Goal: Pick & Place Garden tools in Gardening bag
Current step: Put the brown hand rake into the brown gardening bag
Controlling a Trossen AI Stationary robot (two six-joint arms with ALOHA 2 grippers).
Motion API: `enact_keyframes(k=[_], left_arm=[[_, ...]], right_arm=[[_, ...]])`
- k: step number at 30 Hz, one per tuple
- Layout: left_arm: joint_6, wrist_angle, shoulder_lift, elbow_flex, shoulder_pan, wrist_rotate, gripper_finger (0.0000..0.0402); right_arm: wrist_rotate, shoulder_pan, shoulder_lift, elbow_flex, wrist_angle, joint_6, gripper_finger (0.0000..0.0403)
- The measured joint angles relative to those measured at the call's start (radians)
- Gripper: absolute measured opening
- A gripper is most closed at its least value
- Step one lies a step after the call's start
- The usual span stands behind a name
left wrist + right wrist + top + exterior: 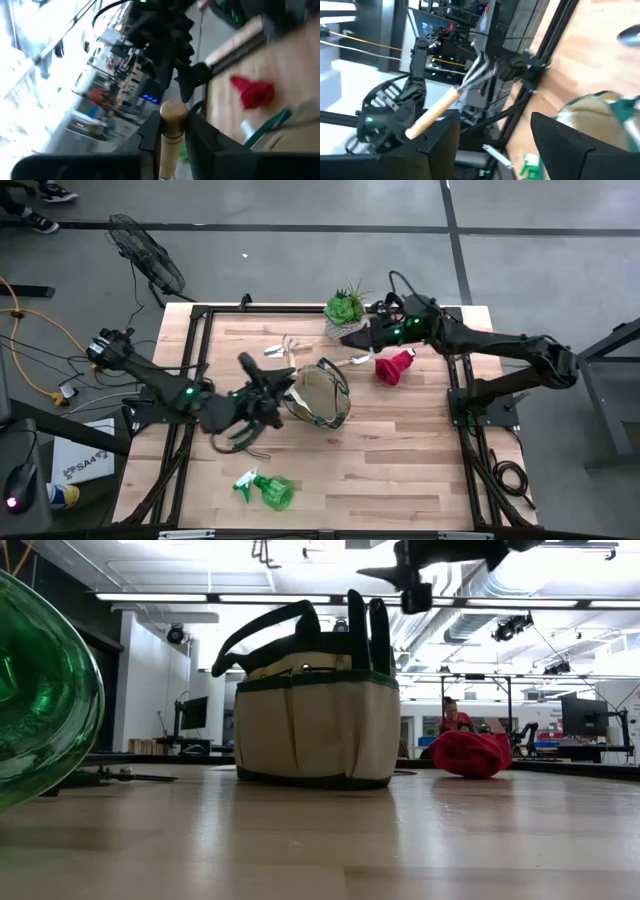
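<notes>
High view: left gripper [268, 385] just beside bag [318, 393]; right gripper [352, 338] beyond bag, near succulent [345, 308]. Bare table [400, 460] on near side; spray bottle [268, 489] there.

Low view: bag upright, khaki, green trim; red cone [472, 754] beside.

Left wrist: jaws clenched on wooden handle [171, 135].

Right wrist: jaws released; rake [451, 95] beside finger [432, 145], touching or not unclear.

Upright khaki bag [318, 392], tools [395, 367] scattered around.

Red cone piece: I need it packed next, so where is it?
In the high view the red cone piece lies on the table right of the gardening bag, below the right pincer.
</notes>
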Motion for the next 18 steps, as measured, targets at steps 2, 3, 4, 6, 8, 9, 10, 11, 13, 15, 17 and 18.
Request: enact_keyframes(k=[2,3,4,6,8,9,10,11,13,15,17,18], left_arm=[[-0.122,0.0,-0.014,0.0,-0.041,-0.028,0.0054],[-0.181,0.0,-0.018,0.0,-0.061,-0.045,0.0054],[-0.238,0.0,-0.02,0.0,-0.082,-0.064,0.0054],[-0.339,-0.002,-0.02,0.0,-0.123,-0.09,0.0054],[-0.438,-0.003,-0.019,0.0,-0.162,-0.095,0.0054],[-0.49,-0.003,-0.019,0.0,-0.182,-0.096,0.0054],[-0.546,-0.006,-0.019,0.0,-0.198,-0.098,0.0054],[-0.605,-0.012,-0.019,0.0,-0.213,-0.105,0.0054],[-0.716,-0.033,-0.018,0.0,-0.242,-0.122,0.0054],[-0.821,-0.071,-0.019,0.0,-0.267,-0.131,0.0054],[-0.932,-0.124,-0.018,0.0,-0.287,-0.129,0.0054],[-0.992,-0.157,-0.018,0.0,-0.296,-0.116,0.0054]], right_arm=[[0.012,-0.018,-0.04,0.0,-0.068,-0.036,0.0235],[0.02,-0.025,-0.056,0.0,-0.093,-0.054,0.0235],[0.029,-0.03,-0.072,0.0,-0.114,-0.071,0.0235],[0.041,-0.044,-0.104,0.0,-0.161,-0.097,0.0235],[0.047,-0.053,-0.128,0.0,-0.189,-0.118,0.0235],[0.048,-0.057,-0.139,0.0,-0.202,-0.129,0.0235],[0.047,-0.062,-0.15,0.0,-0.219,-0.134,0.0235],[0.046,-0.067,-0.157,0.0,-0.234,-0.14,0.0235],[0.046,-0.068,-0.171,0.0,-0.254,-0.16,0.0235],[0.046,-0.068,-0.182,0.0,-0.282,-0.183,0.0235],[0.045,-0.068,-0.186,0.0,-0.303,-0.206,0.0235],[0.046,-0.068,-0.187,0.0,-0.315,-0.214,0.0235]])
